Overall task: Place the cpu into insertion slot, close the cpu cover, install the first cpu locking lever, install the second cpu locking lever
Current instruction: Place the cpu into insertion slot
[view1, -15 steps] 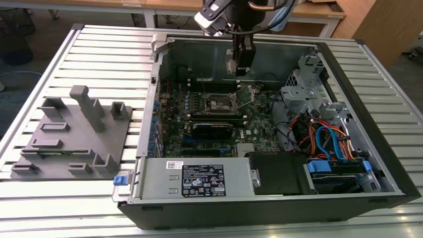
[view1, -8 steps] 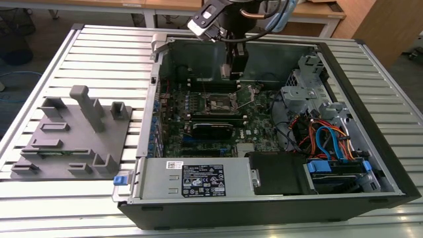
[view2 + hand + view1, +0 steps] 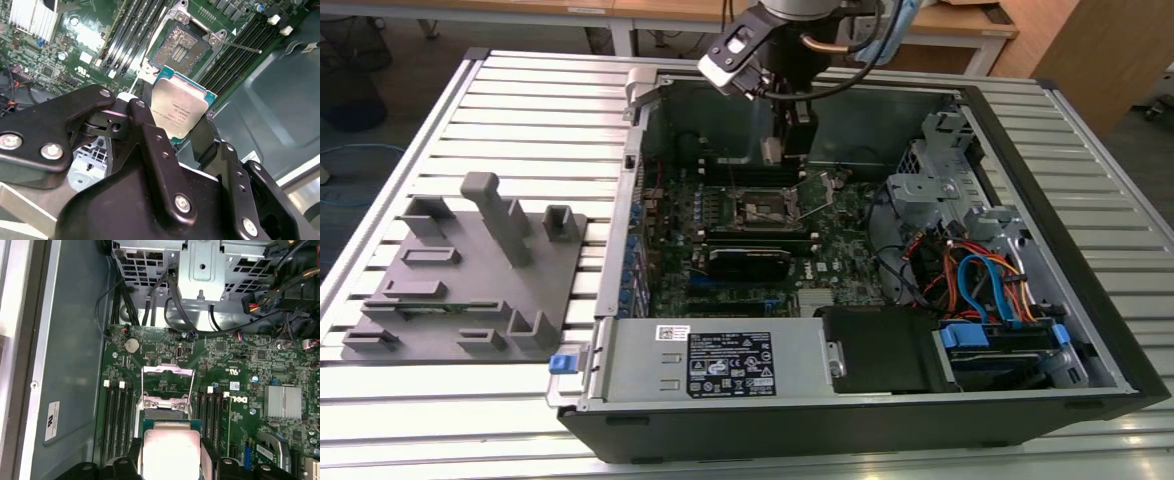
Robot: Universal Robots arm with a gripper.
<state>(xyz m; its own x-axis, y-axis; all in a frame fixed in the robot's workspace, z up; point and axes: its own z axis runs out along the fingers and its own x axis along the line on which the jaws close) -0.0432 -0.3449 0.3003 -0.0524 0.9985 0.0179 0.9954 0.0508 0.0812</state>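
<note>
My gripper (image 3: 779, 150) hangs inside the open computer case, above the green board and just behind the insertion slot (image 3: 761, 209). It is shut on the cpu (image 3: 177, 111), whose silver-grey top faces both wrist cameras; the black fingers (image 3: 146, 112) clamp two opposite edges. The cpu (image 3: 171, 450) is in the air, apart from the board. The insertion slot (image 3: 179, 44) is a dark square with a silver rim and nothing in it. The cpu cover (image 3: 167, 371) stands flipped open beyond the slot, the board showing through its window. A thin lever rod (image 3: 240, 47) sticks out beside the slot.
Memory slots (image 3: 117, 420) flank the socket on both sides. A drive cage (image 3: 937, 185) and bundled cables (image 3: 974, 280) fill the case on the exterior view's right, with the power supply (image 3: 720, 360) in front. A grey fixture plate (image 3: 467, 280) lies on the slatted table at the left.
</note>
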